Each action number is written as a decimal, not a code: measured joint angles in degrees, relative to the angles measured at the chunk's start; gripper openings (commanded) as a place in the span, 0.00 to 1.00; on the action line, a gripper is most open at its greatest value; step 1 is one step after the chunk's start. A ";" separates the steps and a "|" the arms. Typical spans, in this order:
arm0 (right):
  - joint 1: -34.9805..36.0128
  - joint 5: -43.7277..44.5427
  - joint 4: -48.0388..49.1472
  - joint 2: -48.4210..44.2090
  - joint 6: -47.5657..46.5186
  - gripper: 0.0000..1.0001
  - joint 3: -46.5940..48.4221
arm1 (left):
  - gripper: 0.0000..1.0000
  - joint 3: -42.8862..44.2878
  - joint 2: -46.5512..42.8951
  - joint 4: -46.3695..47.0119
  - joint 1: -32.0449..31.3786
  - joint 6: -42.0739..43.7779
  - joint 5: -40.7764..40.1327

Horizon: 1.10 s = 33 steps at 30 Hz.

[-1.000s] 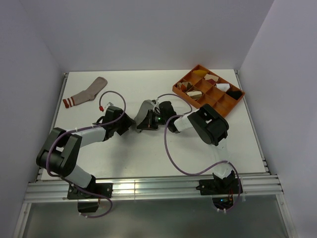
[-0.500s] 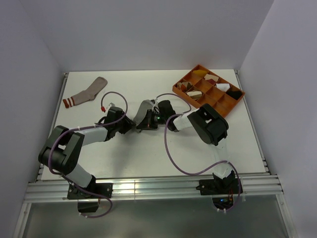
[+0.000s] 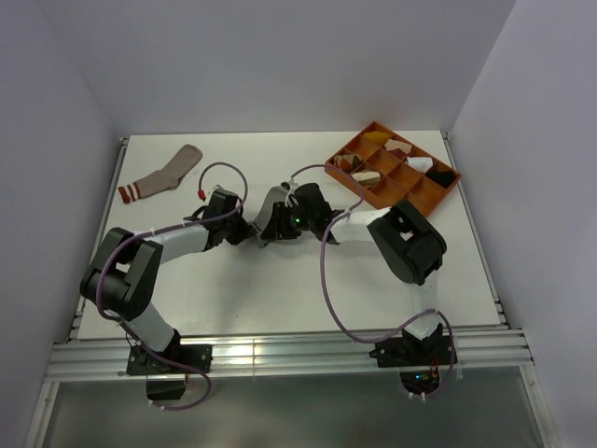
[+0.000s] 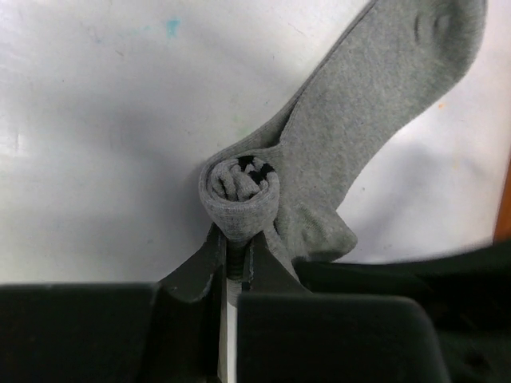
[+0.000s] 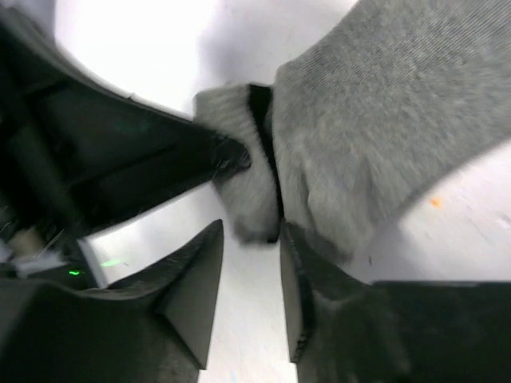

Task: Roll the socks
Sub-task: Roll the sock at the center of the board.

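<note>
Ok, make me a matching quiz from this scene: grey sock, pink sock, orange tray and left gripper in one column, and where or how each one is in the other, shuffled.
1. grey sock
2. pink sock
3. orange tray
4. left gripper

A. far right corner of the table
B. pinched shut on a rolled end
C. lying flat near the far left corner
D. partly rolled, in the middle

Pairs: 1-D, 2-C, 3-A, 4-B
</note>
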 measured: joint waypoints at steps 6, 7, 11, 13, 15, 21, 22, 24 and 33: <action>2.58 10.05 -2.38 -9.25 -12.00 0.49 -3.15 | 0.00 8.02 3.63 -9.77 0.07 4.28 -0.39; 3.50 11.91 -2.27 -10.54 -14.03 0.50 -3.78 | 0.00 8.94 4.07 -10.86 0.07 4.94 -0.37; 8.04 19.30 -0.50 -12.09 -21.62 0.53 -5.03 | 0.00 12.31 5.57 -15.17 0.07 6.54 -0.24; 10.60 22.91 0.83 -12.07 -24.96 0.54 -6.08 | 0.00 13.57 6.23 -16.81 0.07 7.19 -0.15; 12.76 25.53 2.34 -12.04 -27.30 0.56 -7.28 | 0.00 14.27 6.51 -17.84 0.07 7.72 -0.07; 16.37 32.02 7.61 -10.05 -33.27 0.59 -9.14 | 0.00 15.72 7.15 -20.06 0.13 8.96 0.17; 16.79 32.89 8.35 -9.51 -34.16 0.59 -9.14 | 0.00 15.85 7.19 -20.24 0.13 9.09 0.20; 17.31 34.56 9.64 -8.44 -35.71 0.59 -9.14 | 0.00 16.09 7.23 -20.72 0.13 9.57 0.37; 20.28 39.76 11.50 -3.21 -40.26 0.59 -7.52 | 0.00 16.39 7.26 -21.81 0.28 10.12 1.05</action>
